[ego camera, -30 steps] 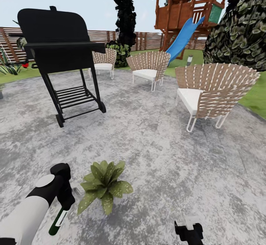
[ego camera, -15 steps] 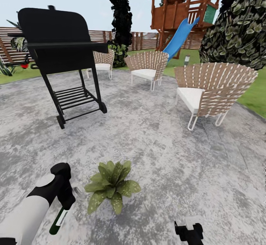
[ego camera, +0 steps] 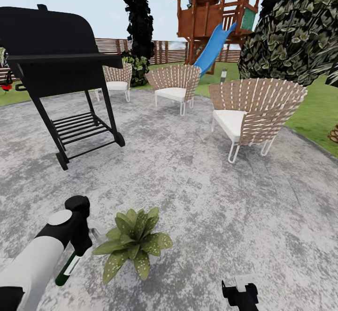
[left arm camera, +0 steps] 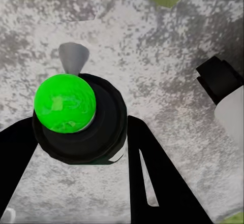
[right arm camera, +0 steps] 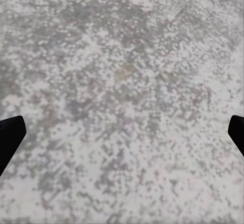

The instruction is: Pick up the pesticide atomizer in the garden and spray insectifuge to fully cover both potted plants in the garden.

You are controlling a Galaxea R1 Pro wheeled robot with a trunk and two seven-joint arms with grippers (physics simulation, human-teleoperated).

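My left gripper (ego camera: 83,246) hangs low at the near left, shut on the pesticide atomizer (ego camera: 65,268), a slim dark bottle with a white label that slants down and to the left. In the left wrist view, the atomizer (left arm camera: 81,127) shows end-on as a black round body with a bright green dome, and the left gripper (left arm camera: 81,132) has a black finger (left arm camera: 152,178) on each side. A broad-leaved potted plant (ego camera: 134,245) stands on the patio just right of that gripper. My right gripper (ego camera: 240,296), at the bottom edge, is open over bare stone (right arm camera: 122,132).
A black wheeled grill (ego camera: 56,62) stands at the far left. Wicker chairs (ego camera: 256,113) (ego camera: 173,83) (ego camera: 117,78) ring the grey patio (ego camera: 188,174). Behind are a wooden playhouse with a blue slide (ego camera: 213,43), a big dark bush (ego camera: 281,38), the fence (ego camera: 164,50) and lawn (ego camera: 319,113).
The whole view has shifted: grill, chairs and playhouse slid left, so the camera turned. My left gripper still holds the atomizer beside the plant. The right gripper looks unchanged.
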